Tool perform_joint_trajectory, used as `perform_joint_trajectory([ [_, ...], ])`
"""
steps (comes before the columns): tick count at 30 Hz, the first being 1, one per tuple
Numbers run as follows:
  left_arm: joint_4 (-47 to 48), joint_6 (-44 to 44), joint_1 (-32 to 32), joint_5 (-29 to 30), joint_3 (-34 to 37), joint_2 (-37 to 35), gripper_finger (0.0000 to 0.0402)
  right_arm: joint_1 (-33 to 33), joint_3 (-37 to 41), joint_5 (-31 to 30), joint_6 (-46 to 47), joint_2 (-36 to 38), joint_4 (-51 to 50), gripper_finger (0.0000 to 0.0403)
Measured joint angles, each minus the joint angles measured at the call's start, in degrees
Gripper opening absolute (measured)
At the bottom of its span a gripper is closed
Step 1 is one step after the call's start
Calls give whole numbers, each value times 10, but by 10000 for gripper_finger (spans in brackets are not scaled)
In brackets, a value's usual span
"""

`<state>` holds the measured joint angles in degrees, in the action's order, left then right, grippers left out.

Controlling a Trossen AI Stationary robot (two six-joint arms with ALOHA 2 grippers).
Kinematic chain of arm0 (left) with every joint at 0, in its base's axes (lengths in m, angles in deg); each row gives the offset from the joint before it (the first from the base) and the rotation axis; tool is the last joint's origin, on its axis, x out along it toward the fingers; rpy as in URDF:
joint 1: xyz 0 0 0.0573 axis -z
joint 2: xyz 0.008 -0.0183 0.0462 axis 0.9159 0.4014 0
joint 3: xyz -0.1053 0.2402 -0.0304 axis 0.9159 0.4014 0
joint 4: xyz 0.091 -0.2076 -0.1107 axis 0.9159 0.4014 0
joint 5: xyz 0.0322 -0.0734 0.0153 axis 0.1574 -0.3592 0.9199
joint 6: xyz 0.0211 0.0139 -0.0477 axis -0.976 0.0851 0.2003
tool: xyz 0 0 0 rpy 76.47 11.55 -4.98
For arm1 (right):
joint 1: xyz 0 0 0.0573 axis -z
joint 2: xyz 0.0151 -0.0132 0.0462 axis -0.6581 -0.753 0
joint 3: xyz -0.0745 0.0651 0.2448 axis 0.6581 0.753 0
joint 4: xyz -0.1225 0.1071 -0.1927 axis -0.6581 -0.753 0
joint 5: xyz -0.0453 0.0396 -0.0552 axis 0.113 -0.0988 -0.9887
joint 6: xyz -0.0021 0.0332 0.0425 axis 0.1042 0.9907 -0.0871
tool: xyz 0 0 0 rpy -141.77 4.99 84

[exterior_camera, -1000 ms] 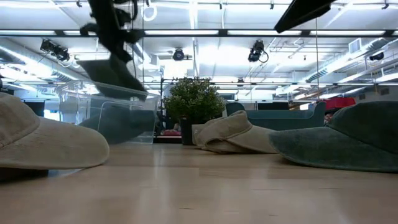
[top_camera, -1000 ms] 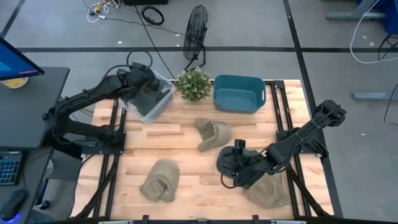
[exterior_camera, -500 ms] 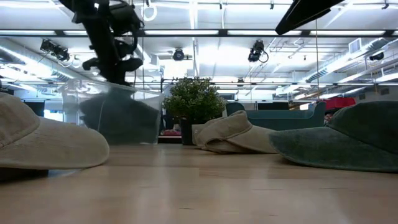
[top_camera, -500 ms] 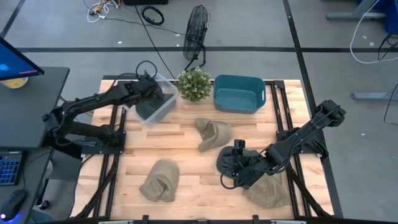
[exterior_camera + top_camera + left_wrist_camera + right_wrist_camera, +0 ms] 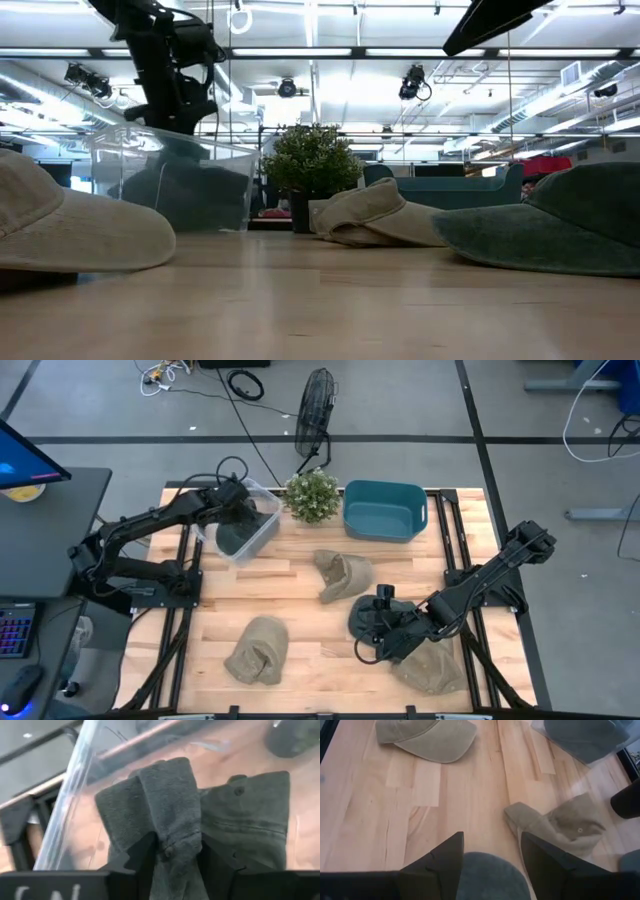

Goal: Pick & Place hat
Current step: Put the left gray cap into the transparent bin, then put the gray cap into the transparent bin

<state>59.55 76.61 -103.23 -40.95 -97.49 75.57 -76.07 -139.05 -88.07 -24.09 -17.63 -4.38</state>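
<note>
A dark grey hat [image 5: 240, 538] lies in the clear plastic bin [image 5: 270, 510] at the table's far left, also seen as the dark hat [image 5: 195, 190] through the bin's wall. My left gripper [image 5: 177, 860] reaches down into the bin, its fingers parted around a raised fold of this hat. Near the front right, my right gripper [image 5: 372, 628] stands open over a dark green hat [image 5: 362, 618], which rests on the table [image 5: 560, 225]. Its brim [image 5: 487, 877] shows between the fingers. My left gripper comes from above, its fingers [image 5: 145, 857] on either side of a bunched fold [image 5: 175, 832] of the dark grey hat. The fold fills the gap; whether the fingers still touch it I cannot tell. The hat lies on the bin's floor. My right gripper's fingers [image 5: 447, 860] are well above the dark green hat; they do not touch it.
Tan hats lie at the table's middle [image 5: 343, 575], front left [image 5: 258, 650] and front right [image 5: 432, 668]. A teal tub [image 5: 385, 510] and a potted plant [image 5: 312, 495] stand at the far edge.
My left gripper has gone down into the clear bin with the dark grey hat. The hat hung above the bin's rim a second ago and now lies inside on the bin's floor.
</note>
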Motion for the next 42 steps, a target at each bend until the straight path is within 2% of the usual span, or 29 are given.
perform_joint_trajectory([
  [5, 7, -10, 9, -9, -20, -1, 168, 0, 0, 5, 36, 0, -10, 204],
  [16, 29, -38, 65, -8, -174, -4, 158, 0, 0, 17, 238, 0, -59, 204],
  [23, 20, -119, 151, -8, -179, -4, 158, 0, 0, 38, 451, -2, -129, 204],
  [26, 1, -150, 195, -8, -179, -4, 158, 0, 0, 50, 501, -13, -163, 204],
  [32, -48, -190, 279, -9, -179, -4, 158, 0, 0, 93, 571, -55, -170, 204],
  [42, -47, -128, 403, -8, -179, -4, 158, 7, 0, 137, 663, -130, -197, 204],
])
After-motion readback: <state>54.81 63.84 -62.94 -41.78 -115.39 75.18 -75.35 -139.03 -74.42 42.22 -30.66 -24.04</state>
